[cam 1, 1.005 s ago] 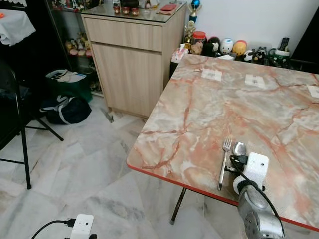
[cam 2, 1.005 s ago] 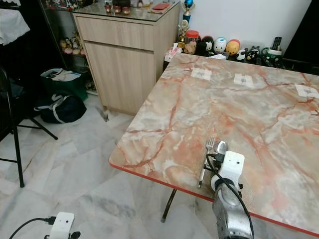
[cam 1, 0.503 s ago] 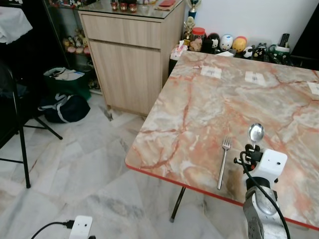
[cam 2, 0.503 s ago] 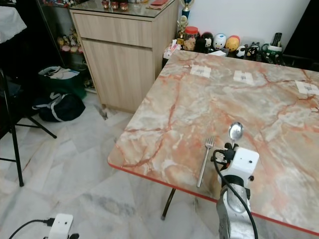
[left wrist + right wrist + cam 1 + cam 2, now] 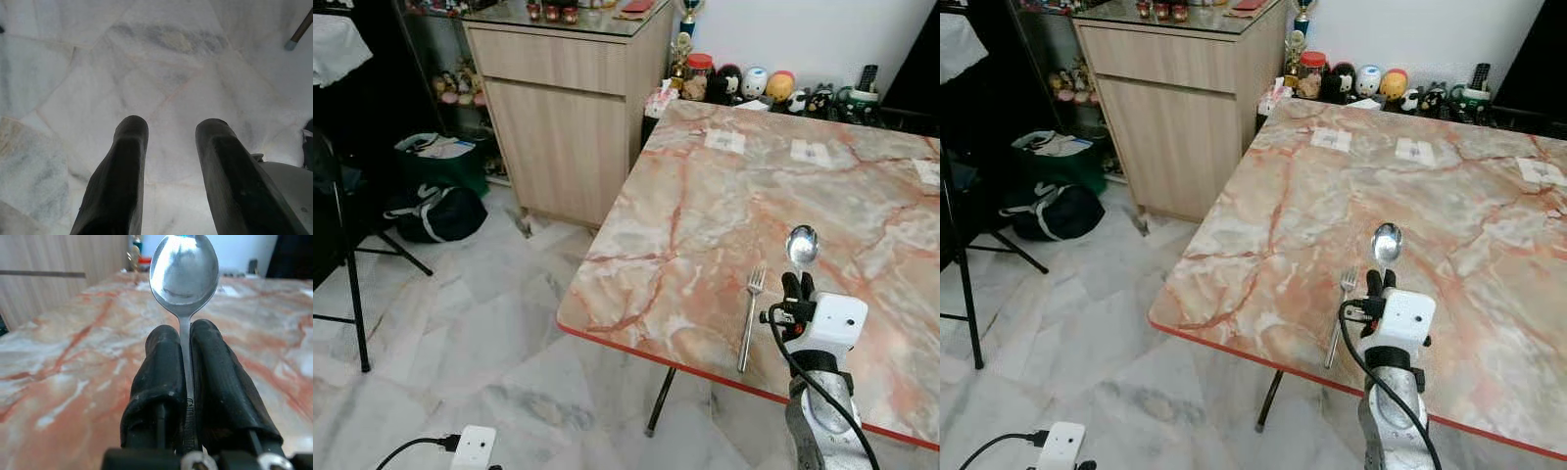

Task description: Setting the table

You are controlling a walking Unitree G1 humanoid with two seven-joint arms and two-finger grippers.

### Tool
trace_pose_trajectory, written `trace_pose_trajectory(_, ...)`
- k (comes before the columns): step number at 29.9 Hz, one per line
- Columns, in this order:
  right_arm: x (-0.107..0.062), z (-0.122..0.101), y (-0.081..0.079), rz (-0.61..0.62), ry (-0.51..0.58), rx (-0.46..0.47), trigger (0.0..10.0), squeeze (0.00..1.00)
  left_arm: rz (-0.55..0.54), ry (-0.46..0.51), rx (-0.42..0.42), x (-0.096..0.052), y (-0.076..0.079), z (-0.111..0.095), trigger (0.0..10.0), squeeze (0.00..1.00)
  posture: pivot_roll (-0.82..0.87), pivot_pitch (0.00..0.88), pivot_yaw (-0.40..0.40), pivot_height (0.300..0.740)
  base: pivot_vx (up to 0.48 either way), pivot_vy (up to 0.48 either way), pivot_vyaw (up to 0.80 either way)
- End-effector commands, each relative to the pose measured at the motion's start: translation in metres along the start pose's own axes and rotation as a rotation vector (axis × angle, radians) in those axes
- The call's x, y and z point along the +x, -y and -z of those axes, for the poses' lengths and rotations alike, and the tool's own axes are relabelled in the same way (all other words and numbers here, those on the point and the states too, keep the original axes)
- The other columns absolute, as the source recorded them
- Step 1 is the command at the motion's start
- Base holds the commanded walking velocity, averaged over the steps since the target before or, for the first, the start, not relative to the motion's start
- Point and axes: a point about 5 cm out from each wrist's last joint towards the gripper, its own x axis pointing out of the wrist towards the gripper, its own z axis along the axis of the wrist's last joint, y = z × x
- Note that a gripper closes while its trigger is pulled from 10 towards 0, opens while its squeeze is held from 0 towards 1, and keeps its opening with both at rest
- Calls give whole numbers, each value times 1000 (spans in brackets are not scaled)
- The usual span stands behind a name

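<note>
A steel spoon is held about level above the near part of the marble table, its handle pinched between the black fingers of my right gripper, which is shut on it. A fork lies flat on the table just left of that gripper, tines pointing away from me. My left gripper hangs low over the pale floor tiles, open with nothing between its fingers.
A wooden cabinet stands left of the table's far corner. Small figurines and jars line the table's far edge, with paper squares near them. A dark bag and a black chair leg are on the left floor.
My right gripper lifted the spoon from beside the fork a second ago, swung it right, and now holds it about level slightly nearer the fork. The fork stayed put.
</note>
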Motion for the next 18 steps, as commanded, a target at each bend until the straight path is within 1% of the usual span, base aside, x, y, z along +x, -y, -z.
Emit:
trace_pose_trajectory(1, 2, -8, -4, -22, 40, -7, 10000, 0, -2, -41, 14, -2, 0, 9, 10000, 0, 122, 0, -46, 740, 0, 0, 0)
trace_pose_trajectory(2, 2, -9, -5, -35, 42, -8, 10000, 0, -3, -44, 16, -2, 0, 10, 10000, 0, 121, 0, -46, 740, 0, 0, 0)
trace_pose_trajectory(3, 2, -10, -9, -74, 48, -21, 10000, 0, -4, -46, 16, -2, 0, 10, 10000, 0, 121, 0, -46, 740, 0, 0, 0)
trace_pose_trajectory(4, 2, -10, -9, -74, 48, -21, 10000, 0, -4, -46, 16, -2, 0, 10, 10000, 0, 121, 0, -46, 740, 0, 0, 0)
trace_pose_trajectory(5, 2, -10, -12, -118, 53, -47, 10000, 0, -5, -48, 17, -2, 0, 11, 10000, 0, 122, 0, -49, 740, 0, 0, 0)
trace_pose_trajectory(6, 0, -12, -11, -149, 64, -79, 10000, 0, -7, -50, 17, -2, 0, 11, 10000, 0, 122, 0, -51, 740, 0, 0, 0)
trace_pose_trajectory(11, 0, -14, -1, -137, 62, -111, 10000, 0, -9, -53, 16, -3, 0, 13, 10000, 0, 114, 0, -47, 740, 0, 0, 0)
trace_pose_trajectory(12, 2, -15, 1, -101, 59, -78, 10000, 0, -6, -51, 21, -3, 0, 13, 10000, 0, 114, 0, -47, 740, 0, 0, 0)
trace_pose_trajectory(14, 3, -17, 2, -69, 63, -27, 10000, 0, -4, -49, 27, -3, 0, 12, 10000, 0, 108, 0, -43, 740, 0, -386, 0)
trace_pose_trajectory(16, 6, -21, -5, -84, 83, -27, 10000, 0, -6, -44, 20, -2, -1, 10, 10000, 0, 108, 0, -43, 740, 0, -441, 0)
trace_pose_trajectory(18, 6, -22, -6, -87, 83, -29, 10000, 0, -7, -43, 18, -2, -1, 10, 10000, 0, 109, 0, -43, 740, 0, -441, 0)
